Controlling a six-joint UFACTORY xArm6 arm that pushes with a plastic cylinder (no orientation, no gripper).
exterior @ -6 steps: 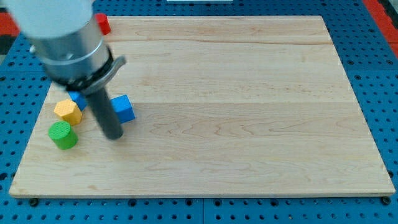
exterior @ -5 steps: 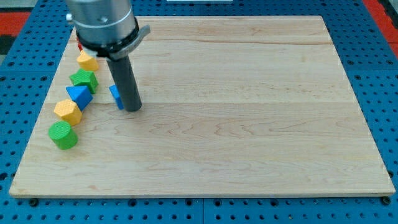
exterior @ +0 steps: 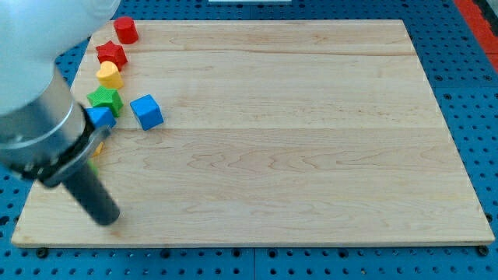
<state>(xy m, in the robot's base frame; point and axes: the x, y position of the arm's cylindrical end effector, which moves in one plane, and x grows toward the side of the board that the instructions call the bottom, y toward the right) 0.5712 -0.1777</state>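
My tip [exterior: 107, 218] rests on the wooden board [exterior: 296, 140] near its bottom left corner, touching no block. The arm's grey body covers the lower left blocks; only slivers of a yellow block [exterior: 99, 146] and a green one [exterior: 93, 164] peek out beside it. Up the left edge stand a blue triangular block [exterior: 101, 117], a green star block [exterior: 105, 99], a yellow heart-like block [exterior: 110, 75], a red star block [exterior: 111, 54] and a red cylinder [exterior: 125, 30]. A blue cube [exterior: 146, 111] sits alone just right of that column, well above the tip.
The board lies on a blue pegboard table [exterior: 467, 93]. A red patch [exterior: 482, 12] shows at the view's top right corner.
The rod swung from beside the blue cube down to the board's bottom left. The blue cube now sits higher than a moment ago, and the arm hides the yellow and green blocks.
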